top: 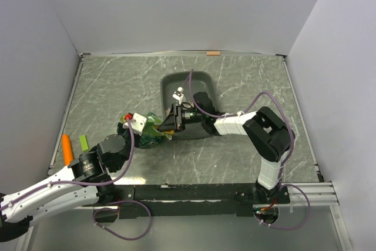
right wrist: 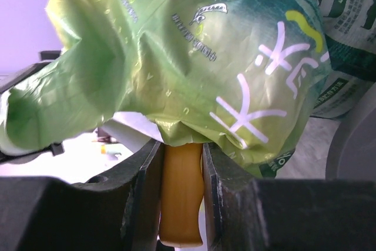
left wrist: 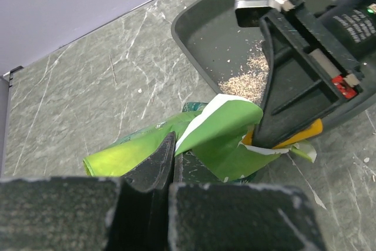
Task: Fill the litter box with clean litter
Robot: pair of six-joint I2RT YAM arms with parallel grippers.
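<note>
My left pincer [left wrist: 172, 145] pinches the crinkly green bag [left wrist: 220, 130]; my right pincer [right wrist: 181, 160] clamps the smooth orange scoop handle [right wrist: 182, 210]; grainy beige litter [left wrist: 247, 80] lies piled in the shallow, rounded grey litter box [top: 194, 83], at the bag's one o'clock

Dark grey litter box [top: 202, 83]; pale beige litter [left wrist: 247, 83]. Bright green bag [right wrist: 176, 57] with white lettering and darker green patches. Yellow-orange scoop [right wrist: 182, 198] handle. Grey table [top: 117, 86], white-veined like marble.
</note>
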